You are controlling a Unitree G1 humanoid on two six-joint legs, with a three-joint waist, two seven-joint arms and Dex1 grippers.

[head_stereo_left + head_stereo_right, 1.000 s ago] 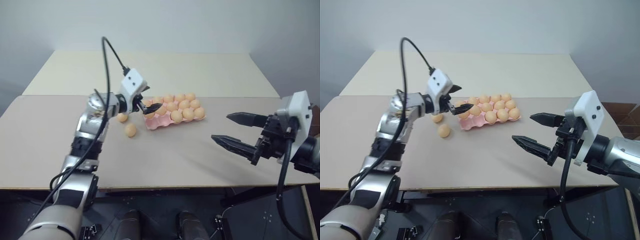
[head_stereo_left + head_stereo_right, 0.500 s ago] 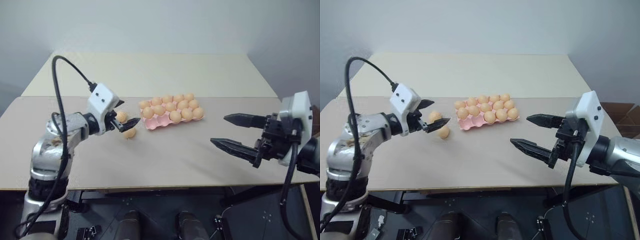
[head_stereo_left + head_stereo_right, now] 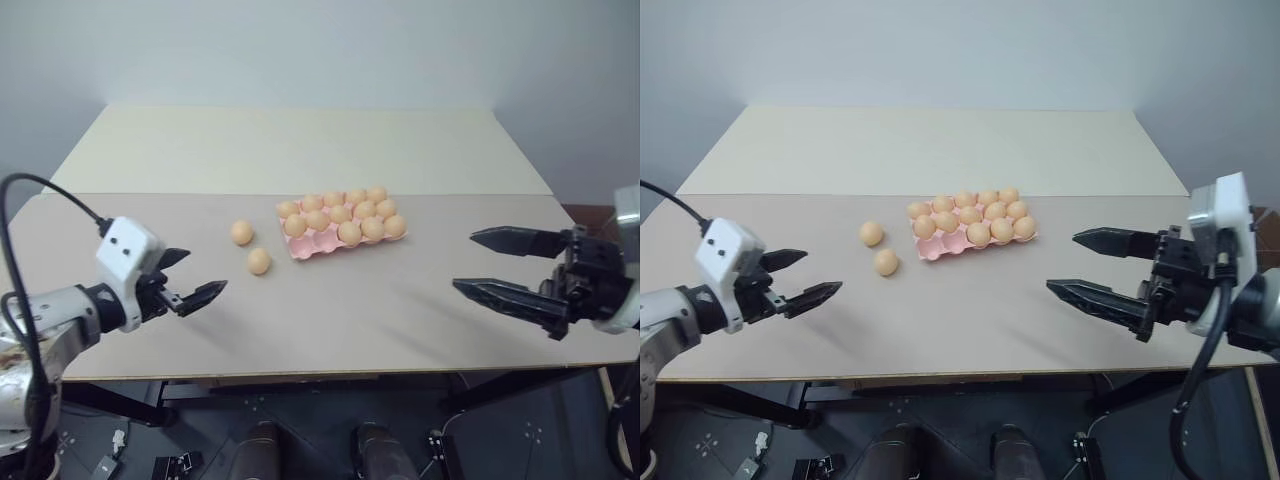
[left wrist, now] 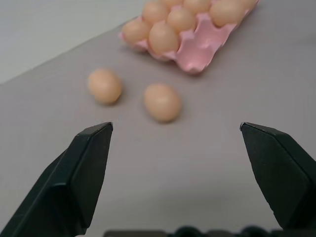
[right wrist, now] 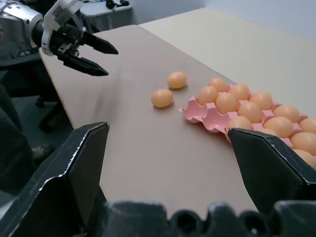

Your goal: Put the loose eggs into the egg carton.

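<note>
The matte beige table (image 3: 330, 310) lies bare between both sets of fingers and the work, nothing standing in the way; the egg carton (image 3: 322, 243), a pale pink moulded tray of round cups mostly filled with smooth tan eggs, sits well ahead of the right gripper (image 3: 496, 266) and farther from the left gripper (image 3: 192, 281). Both grippers hang empty above the near edge, tapered black fingers spread wide. The two loose eggs (image 3: 259, 261), smooth orange-tan ovals, rest apart on the table just beside the carton's end, ahead of the left fingers.

Lab-like test room: bare beige tables (image 3: 300, 140), blank grey wall (image 3: 320, 50), a chair and another table in the background.
</note>
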